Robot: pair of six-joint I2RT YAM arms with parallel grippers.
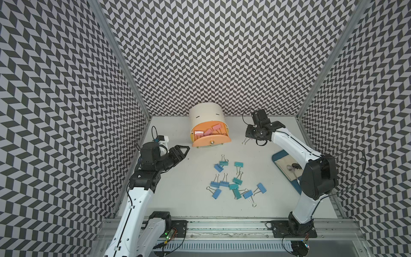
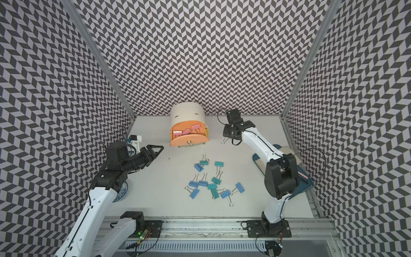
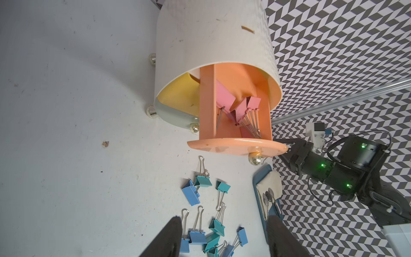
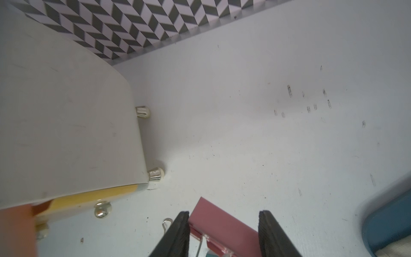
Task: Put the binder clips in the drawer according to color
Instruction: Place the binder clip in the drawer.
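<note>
My right pincer (image 4: 224,214) pinches a pink clip (image 4: 224,231) across its body, just beside the white cabinet (image 1: 206,113) at the far edge of the table (image 1: 169,200). The peach drawer (image 1: 211,140) stands open, pink clips (image 1: 216,127) inside. Left pincer (image 1: 186,148) is spread, empty. Blue and teal clips (image 1: 233,186) litter mid-table. Light, stiff, slick, I judge: grip bodies, not floppy wire handles.

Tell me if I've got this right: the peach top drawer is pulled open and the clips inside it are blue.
Wrong on colour: the clips inside the open peach drawer are pink, not blue, as the left wrist view shows.
</note>
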